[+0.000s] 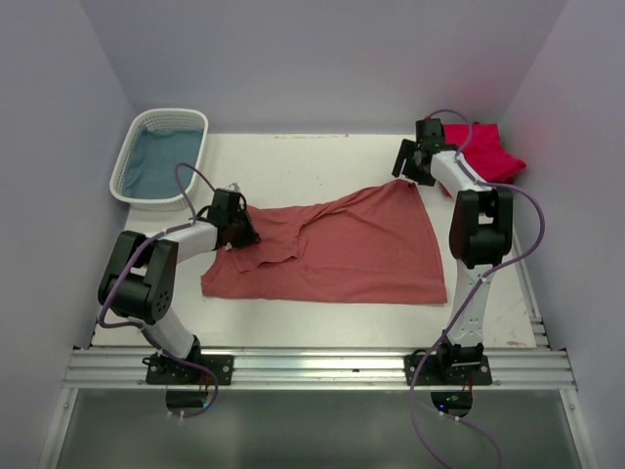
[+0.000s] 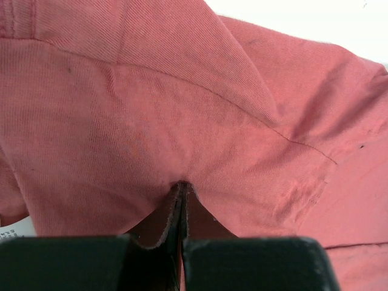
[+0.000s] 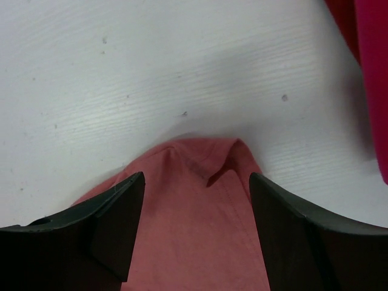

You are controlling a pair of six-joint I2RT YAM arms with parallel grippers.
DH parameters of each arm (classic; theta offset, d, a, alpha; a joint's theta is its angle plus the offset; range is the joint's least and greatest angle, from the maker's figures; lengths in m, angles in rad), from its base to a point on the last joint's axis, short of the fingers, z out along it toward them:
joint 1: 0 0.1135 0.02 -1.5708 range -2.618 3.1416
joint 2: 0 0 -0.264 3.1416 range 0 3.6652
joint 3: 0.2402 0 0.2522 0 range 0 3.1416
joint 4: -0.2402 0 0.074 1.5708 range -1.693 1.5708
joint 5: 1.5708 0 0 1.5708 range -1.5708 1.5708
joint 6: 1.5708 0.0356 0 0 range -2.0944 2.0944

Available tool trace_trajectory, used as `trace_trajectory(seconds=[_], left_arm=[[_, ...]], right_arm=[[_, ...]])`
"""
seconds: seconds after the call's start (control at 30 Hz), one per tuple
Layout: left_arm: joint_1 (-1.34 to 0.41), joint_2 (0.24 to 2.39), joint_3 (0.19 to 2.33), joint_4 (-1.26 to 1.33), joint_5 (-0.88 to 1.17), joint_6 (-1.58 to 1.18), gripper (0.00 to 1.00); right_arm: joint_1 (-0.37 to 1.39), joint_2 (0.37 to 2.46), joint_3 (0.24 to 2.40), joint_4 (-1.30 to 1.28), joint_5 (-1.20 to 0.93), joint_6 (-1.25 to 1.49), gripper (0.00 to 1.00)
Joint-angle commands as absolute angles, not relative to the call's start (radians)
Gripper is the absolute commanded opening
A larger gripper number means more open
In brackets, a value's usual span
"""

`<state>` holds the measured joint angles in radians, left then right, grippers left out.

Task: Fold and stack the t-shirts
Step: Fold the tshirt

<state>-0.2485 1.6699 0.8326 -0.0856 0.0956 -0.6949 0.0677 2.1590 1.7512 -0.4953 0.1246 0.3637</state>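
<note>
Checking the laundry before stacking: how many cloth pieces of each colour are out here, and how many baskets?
Salmon-red t-shirt, spread out: 1
Crimson-pink t-shirt, far right: 1
Blue-green cloth, lying in the basket: 1
White basket: 1
Total: 4

left gripper [image 2: 182, 200]: clamped on pinched fold | salmon-red t-shirt [image 2: 182, 103]: creased, fills view
</note>
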Motion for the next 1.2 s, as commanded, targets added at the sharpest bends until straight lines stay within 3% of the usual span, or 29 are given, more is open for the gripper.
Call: trace_trajectory(seconds=[0.0,0.53,0.93,1.0,1.03,1.17], left_arm=[[-0.245,1.677,0.854,-0.103,0.044,-0.673,0.00],[-0.245,1.654,0.847,-0.112,0.048,-0.664,0.00],[-0.238,1.632,0.847,-0.127,0.052,-0.663,0.00],[-0.236,1.623,0.844,-0.127,0.054,-0.661,0.00],[-0.236,1.623,0.844,-0.127,0.052,-0.660,0.00],[-0.233,1.618,0.842,-0.132,0.051,-0.655,0.00]], right_arm=[[0.075,2.117,1.743,-0.434,0.042,0.376,0.72],[0.075,2.169,1.747,-0.440,0.044,0.390,0.60],[0.075,2.167,1.681,-0.425,0.083,0.393,0.58],[0.075,2.177,1.687,-0.425,0.084,0.391,0.53],[0.075,2.181,1.692,-0.426,0.080,0.391,0.44],[0.075,2.175,1.704,-0.419,0.089,0.387,0.33]])
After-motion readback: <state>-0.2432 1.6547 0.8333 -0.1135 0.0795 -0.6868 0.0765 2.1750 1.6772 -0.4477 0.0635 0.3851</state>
